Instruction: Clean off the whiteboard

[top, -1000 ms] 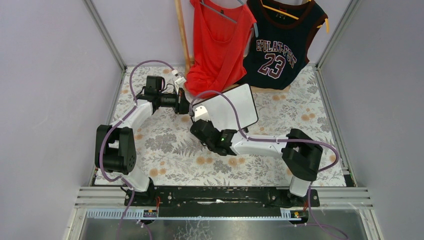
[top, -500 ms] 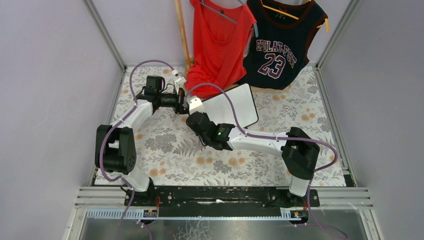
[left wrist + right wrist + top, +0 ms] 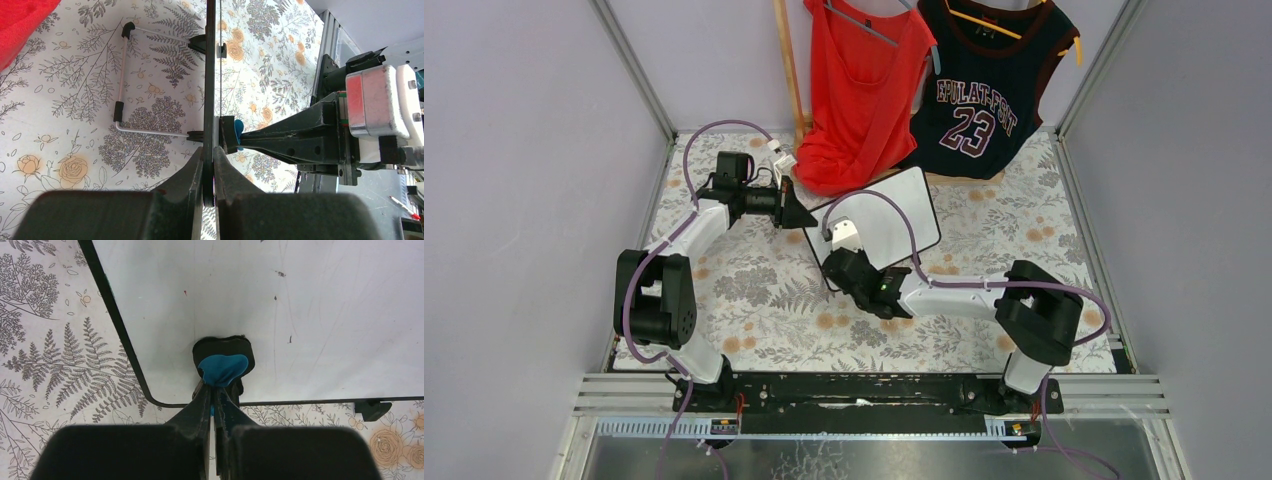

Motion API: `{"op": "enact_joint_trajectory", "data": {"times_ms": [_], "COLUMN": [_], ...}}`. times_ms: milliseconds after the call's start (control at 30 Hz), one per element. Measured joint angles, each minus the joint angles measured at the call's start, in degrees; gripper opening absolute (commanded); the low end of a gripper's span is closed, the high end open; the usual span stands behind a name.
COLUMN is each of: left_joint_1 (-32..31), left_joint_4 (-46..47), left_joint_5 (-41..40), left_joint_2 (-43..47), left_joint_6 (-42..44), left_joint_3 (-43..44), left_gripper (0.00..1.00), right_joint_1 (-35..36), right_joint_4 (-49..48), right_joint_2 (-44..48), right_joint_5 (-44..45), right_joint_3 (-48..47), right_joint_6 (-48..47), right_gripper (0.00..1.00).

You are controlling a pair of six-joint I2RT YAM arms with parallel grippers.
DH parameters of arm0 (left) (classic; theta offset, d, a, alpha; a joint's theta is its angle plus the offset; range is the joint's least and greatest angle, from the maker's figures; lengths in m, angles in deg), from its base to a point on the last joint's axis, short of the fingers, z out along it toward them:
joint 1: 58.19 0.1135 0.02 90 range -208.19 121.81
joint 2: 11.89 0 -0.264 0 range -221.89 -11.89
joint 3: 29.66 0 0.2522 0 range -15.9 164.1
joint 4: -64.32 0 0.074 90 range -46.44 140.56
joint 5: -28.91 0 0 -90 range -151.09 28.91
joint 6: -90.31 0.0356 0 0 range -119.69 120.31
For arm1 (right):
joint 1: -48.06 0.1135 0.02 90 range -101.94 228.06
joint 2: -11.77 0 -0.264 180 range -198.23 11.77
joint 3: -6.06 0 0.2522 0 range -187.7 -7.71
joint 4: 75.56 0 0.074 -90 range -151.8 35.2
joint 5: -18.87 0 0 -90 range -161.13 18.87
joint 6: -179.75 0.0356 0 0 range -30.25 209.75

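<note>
Floral-patterned worktop (image 3: pixel 754 290) with the whiteboard (image 3: pixel 886 222) held near the middle of the worktop, left fingers (image 3: pixel 190 175) pinching its rim, right fingers (image 3: pixel 195 407) pinching a blue eraser (image 3: pixel 222 369) against its lower corner; the face looks nearly clean, with only faint specks seemingly left to wipe.

Soft, even light falls from overhead, bright throughout, and shadows on the floral tablecloth (image 3: pixel 754 290) stay faint. The whiteboard (image 3: pixel 300 315) shows no glare. Nearest each wrist lens, the left gripper (image 3: pixel 210 150) and right gripper (image 3: pixel 215 387) blur into dark masses.
</note>
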Motion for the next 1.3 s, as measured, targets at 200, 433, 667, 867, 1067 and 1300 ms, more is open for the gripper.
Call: {"op": "enact_joint_trajectory", "data": {"times_ms": [200,433,667,867,1067,1300], "left_joint_1": [0.0,0.0,0.0,0.02,0.15,0.15], "left_joint_4": [-0.07,-0.07,-0.13,-0.44,-0.61,-0.63], "left_joint_5": [0.0,-0.17,-0.52,-0.52,-0.52,-0.46], "left_joint_2": [0.0,0.22,0.24,0.22,0.22,0.22], "left_joint_6": [0.17,0.24,0.28,0.31,0.37,0.39], "left_joint_3": [0.0,0.02,0.0,0.0,0.0,0.0], "left_gripper": [0.0,0.0,0.0,0.0,0.0,0.0], "right_joint_1": [-0.33,-1.97,-3.21,-3.28,-2.73,-2.36], "right_joint_4": [2.01,5.77,6.54,4.31,3.87,2.86], "right_joint_2": [-0.39,-1.77,-1.7,-0.94,-1.18,-1.25], "right_joint_5": [0.04,-0.48,-1.92,-3.65,-3.78,-6.08], "right_joint_3": [-2.12,-9.03,-10.75,-9.03,-9.03,-9.05], "right_joint_6": [-1.22,-4.46,-5.6,-5.35,-5.42,-5.4], "right_gripper": [0.0,0.0,0.0,0.0,0.0,0.0]}}
